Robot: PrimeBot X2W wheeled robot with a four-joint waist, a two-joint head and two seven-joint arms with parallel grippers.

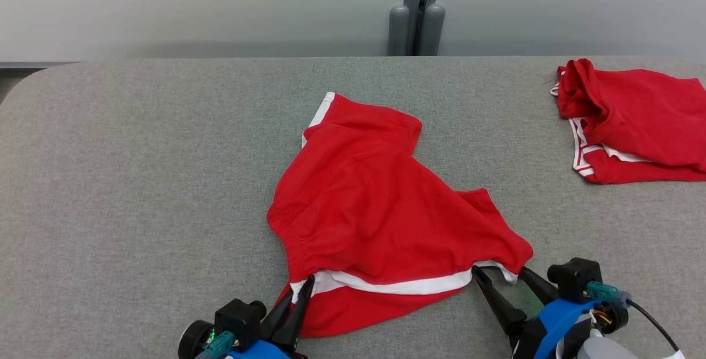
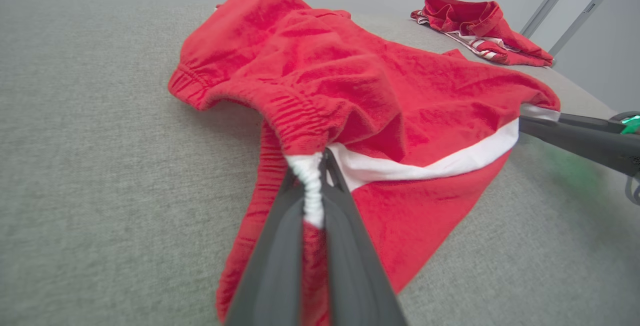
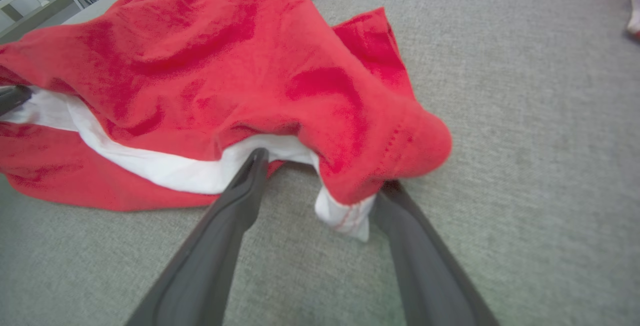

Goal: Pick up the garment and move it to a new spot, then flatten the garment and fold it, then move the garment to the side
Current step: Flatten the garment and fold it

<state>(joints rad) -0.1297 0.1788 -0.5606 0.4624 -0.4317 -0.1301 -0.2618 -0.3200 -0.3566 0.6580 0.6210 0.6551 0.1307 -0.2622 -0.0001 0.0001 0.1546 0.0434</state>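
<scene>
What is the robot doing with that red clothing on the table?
The robot is working on the red garment lying crumpled on the grey table. Its left gripper is shut on the white-trimmed edge at one near corner, while the right gripper is open, fingers either side of the other near corner. A second red garment lies at the far right.

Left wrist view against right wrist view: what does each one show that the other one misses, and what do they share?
Left wrist view: the left gripper shut on the garment's white band, beside the gathered elastic. Right wrist view: the right gripper open, astride a white-tipped corner. Shared: the red garment, the grey table, a second red garment farther off.
</scene>
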